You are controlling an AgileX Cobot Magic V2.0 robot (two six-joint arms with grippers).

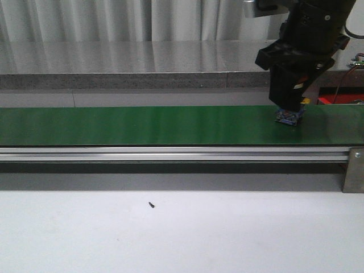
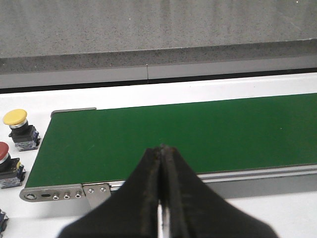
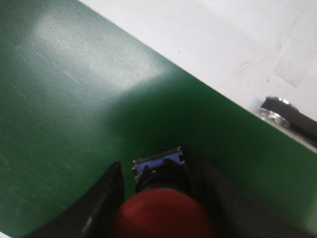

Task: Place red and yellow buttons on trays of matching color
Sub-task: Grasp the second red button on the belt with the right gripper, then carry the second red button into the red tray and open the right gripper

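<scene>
The right gripper (image 3: 158,208) has its dark matte fingers (image 3: 101,203) clamped on a red button (image 3: 161,215), a glossy domed cap over a black body and blue-grey block base, touching the finely textured green belt (image 1: 142,125). The left gripper (image 2: 162,153) has its tapered black fingers (image 2: 148,178) pressed together, holding nothing. Beside the belt's end on the white surface (image 2: 148,94) stand a yellow button (image 2: 19,129) and a second red button (image 2: 7,163), apart from each other.
</scene>
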